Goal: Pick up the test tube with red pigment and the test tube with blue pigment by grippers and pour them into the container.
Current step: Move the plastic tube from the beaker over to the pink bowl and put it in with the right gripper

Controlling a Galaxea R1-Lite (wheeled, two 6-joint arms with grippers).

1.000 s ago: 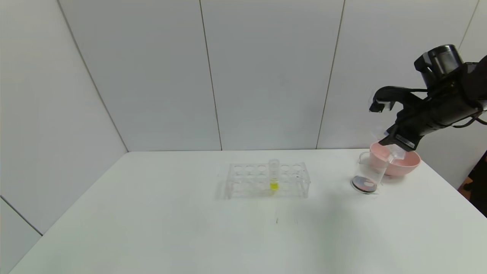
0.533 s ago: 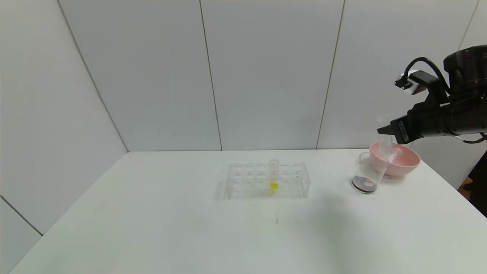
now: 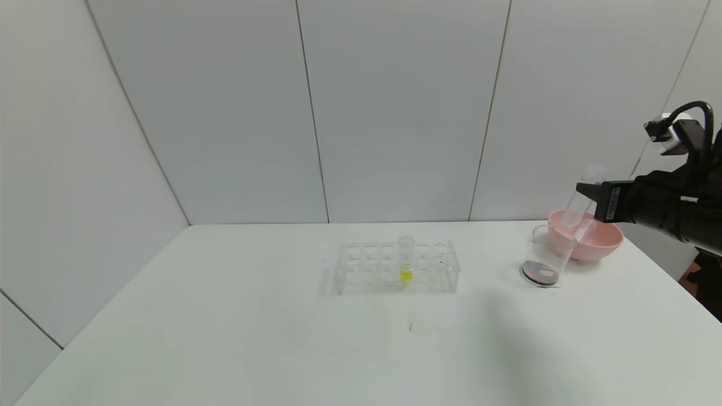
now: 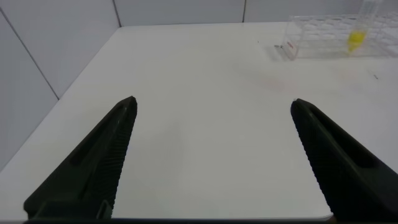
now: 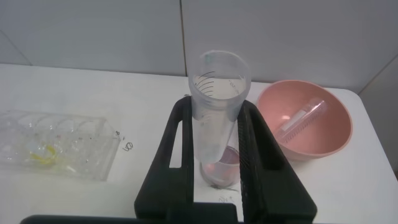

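My right gripper (image 3: 584,196) is shut on a clear test tube (image 3: 582,202) and holds it tilted, mouth up, over the near rim of the pink bowl and just behind the container. In the right wrist view the tube (image 5: 217,93) sits between the black fingers (image 5: 177,143) and shows no pigment, so I cannot tell whether it is the red or the blue one. The container (image 3: 544,260), a clear beaker, holds dark reddish and bluish pigment at its bottom (image 5: 222,171). My left gripper (image 4: 213,102) is open and empty over bare table, out of the head view.
A pink bowl (image 3: 601,241) stands behind the beaker with an empty clear tube (image 5: 301,117) lying in it. A clear tube rack (image 3: 395,266) at mid-table holds one tube with yellow pigment (image 3: 405,264). The table's right edge is close to the bowl.
My right arm has drawn back to the right and rolled over. The held tube went from tipped down over the beaker to mouth up. The left gripper was already open and has not moved.
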